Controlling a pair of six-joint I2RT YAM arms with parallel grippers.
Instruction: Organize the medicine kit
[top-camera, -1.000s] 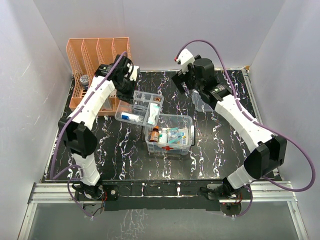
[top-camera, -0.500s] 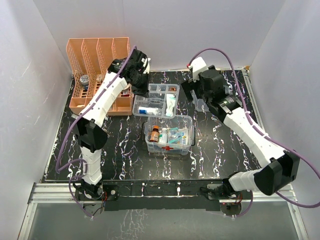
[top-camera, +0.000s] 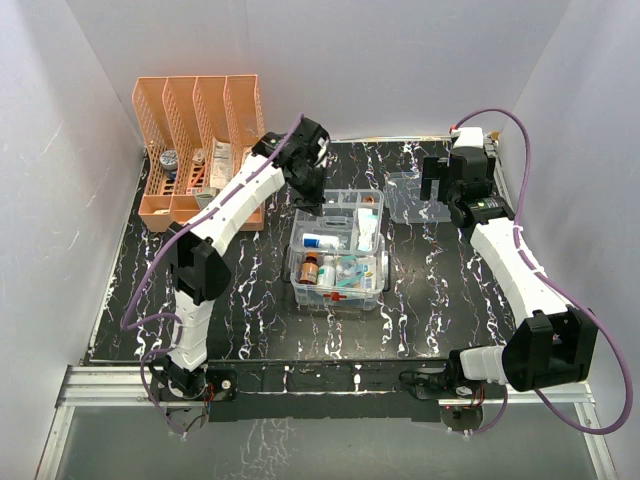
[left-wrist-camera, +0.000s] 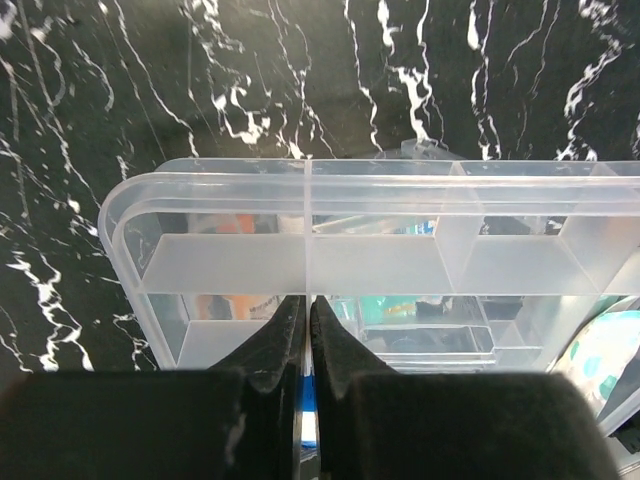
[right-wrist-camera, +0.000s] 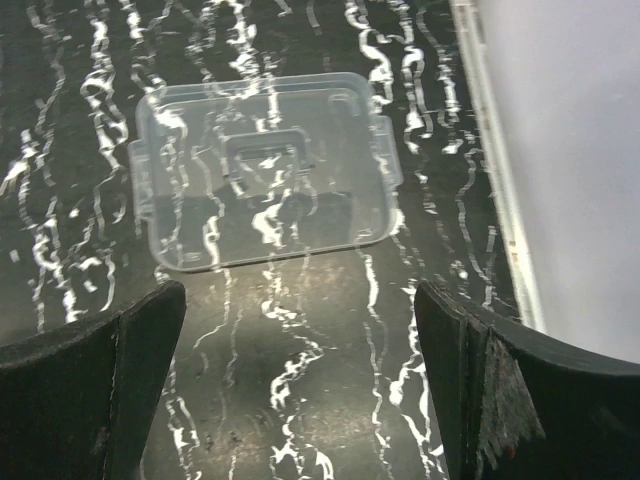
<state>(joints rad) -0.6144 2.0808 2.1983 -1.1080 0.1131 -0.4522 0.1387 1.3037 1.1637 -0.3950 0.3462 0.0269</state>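
The medicine kit is a deep clear box with a red cross on its front wall, standing mid-table with bottles and packets inside. A clear divided tray hangs over the kit's far half. My left gripper is shut on a thin divider wall of that tray, the fingertips pinching it in the left wrist view. The kit's clear lid lies flat on the table at the back right. My right gripper hovers over the table just short of it, open and holding nothing.
An orange slotted file rack stands at the back left with small items in its slots. A metal rail and the white wall run along the table's right edge, close to the lid.
The left arm has carried the divided tray rightward, from beside the orange rack to above the kit. The right arm has swung right toward the lid, its jaws opening slightly wider.
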